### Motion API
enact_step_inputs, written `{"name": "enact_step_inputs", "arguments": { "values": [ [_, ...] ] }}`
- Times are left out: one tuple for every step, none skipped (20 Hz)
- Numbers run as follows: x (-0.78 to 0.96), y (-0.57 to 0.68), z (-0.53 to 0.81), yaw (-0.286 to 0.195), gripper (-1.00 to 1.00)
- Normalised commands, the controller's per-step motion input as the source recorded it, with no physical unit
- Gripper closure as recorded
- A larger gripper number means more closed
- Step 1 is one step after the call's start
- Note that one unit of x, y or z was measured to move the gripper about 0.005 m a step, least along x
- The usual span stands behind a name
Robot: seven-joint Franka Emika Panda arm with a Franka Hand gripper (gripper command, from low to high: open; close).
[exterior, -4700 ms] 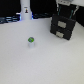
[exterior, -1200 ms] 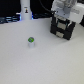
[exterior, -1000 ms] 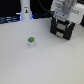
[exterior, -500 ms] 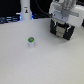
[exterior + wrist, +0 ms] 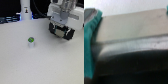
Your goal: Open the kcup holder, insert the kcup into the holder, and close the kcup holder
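The kcup holder is a black box at the exterior view's right, its top covered by my arm. My gripper hangs right over it, fingers down at its front. The wrist view is blurred: one teal finger pad stands far off to one side, next to a pale grey band with a dark face beside it. Only a sliver of the other finger shows, at the right edge. The jaws look spread, with the holder's front between them. The kcup, a pale pod with a green top, stands upright on the white table, well to the exterior view's left of the holder.
A white post with a blue light stands at the back, on the exterior view's left. The white table spreads out in front of and around the pod. A dark strip runs along the table's far edge.
My arm came in over the black holder and has pulled its top drawer out a little over the last second. The pod has not moved.
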Motion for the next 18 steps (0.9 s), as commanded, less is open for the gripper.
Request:
{"name": "enact_step_inputs", "arguments": {
  "values": [
    [0.93, -0.34, 0.22, -0.081, 1.00],
    [0.93, -0.34, 0.22, -0.078, 1.00],
    [0.93, -0.34, 0.23, -0.077, 1.00],
    [0.93, -0.33, 0.24, -0.077, 1.00],
    [0.92, -0.33, 0.24, -0.077, 1.00],
    [0.91, -0.34, 0.25, -0.080, 1.00],
    [0.90, -0.36, 0.25, -0.084, 1.00],
    [0.90, -0.37, 0.25, -0.083, 1.00],
    [0.90, -0.41, 0.25, -0.083, 1.00],
    [0.87, -0.43, 0.24, -0.087, 1.00],
    [0.86, -0.44, 0.24, -0.086, 1.00],
    [0.85, -0.45, 0.24, -0.086, 1.00],
    [0.84, -0.46, 0.23, -0.090, 1.00],
    [0.84, -0.47, 0.22, -0.091, 1.00],
    [0.84, -0.46, 0.22, -0.091, 1.00],
    [0.82, -0.45, 0.23, -0.089, 1.00],
    [0.79, -0.46, 0.22, -0.085, 1.00],
    [0.76, -0.48, 0.21, -0.079, 1.00]
  ]
}}
